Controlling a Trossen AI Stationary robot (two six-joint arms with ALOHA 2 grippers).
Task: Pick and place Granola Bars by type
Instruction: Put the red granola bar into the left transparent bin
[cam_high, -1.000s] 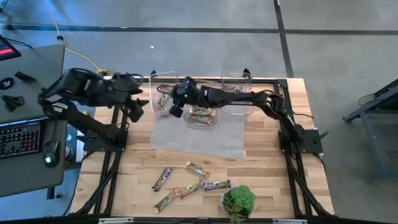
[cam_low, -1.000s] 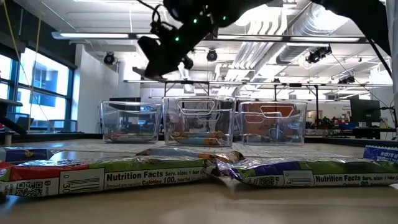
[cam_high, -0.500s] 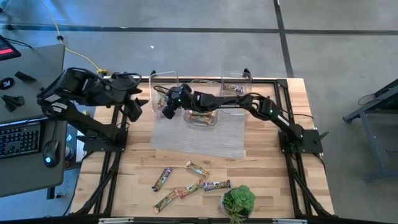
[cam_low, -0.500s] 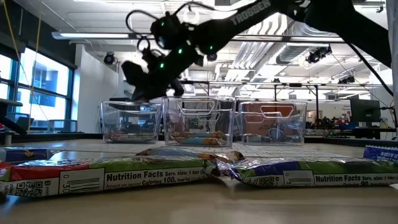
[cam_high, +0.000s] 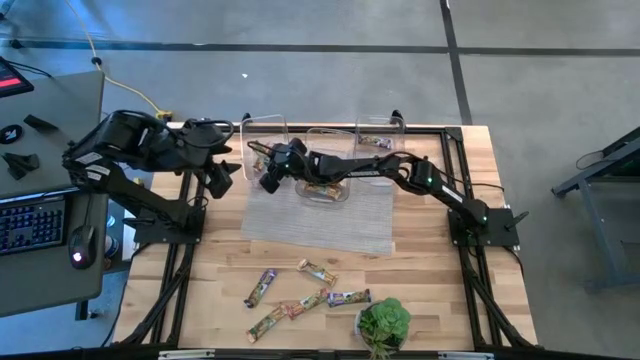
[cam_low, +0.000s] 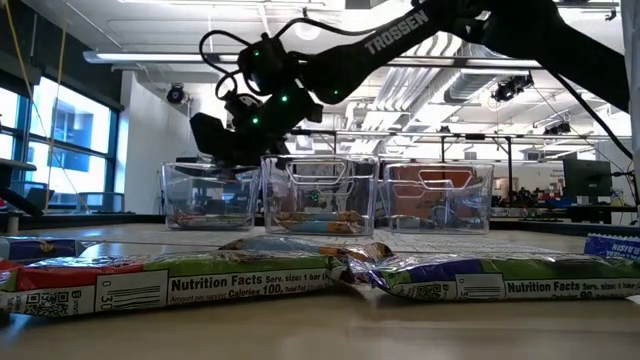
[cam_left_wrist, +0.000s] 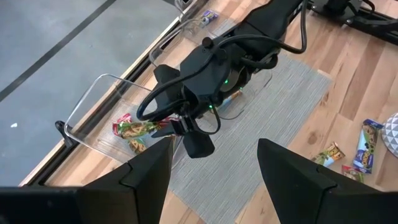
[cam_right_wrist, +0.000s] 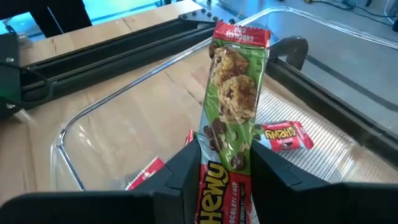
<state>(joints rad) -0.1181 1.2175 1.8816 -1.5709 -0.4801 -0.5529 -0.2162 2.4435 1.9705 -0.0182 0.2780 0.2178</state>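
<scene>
Right wrist view shows the right gripper (cam_right_wrist: 225, 167) clenched on a green-wrapped granola bar (cam_right_wrist: 233, 93), which stands up between the fingers above the leftmost clear bin (cam_right_wrist: 93, 124); red-and-green bars (cam_right_wrist: 283, 135) already lie on its floor. From overhead the right arm reaches across the grey mat (cam_high: 320, 215) and the middle bin (cam_high: 325, 188) to hover over that leftmost bin (cam_high: 262, 128). The step in hand looks like the placing of this bar with its kind. The next move likely calls for lowering inside the bin walls and releasing cleanly. Farther off, the left gripper (cam_high: 222, 178) waits with fingers apart beside the bin, and loose bars (cam_high: 300, 292) remain near the potted plant (cam_high: 383, 322).
</scene>
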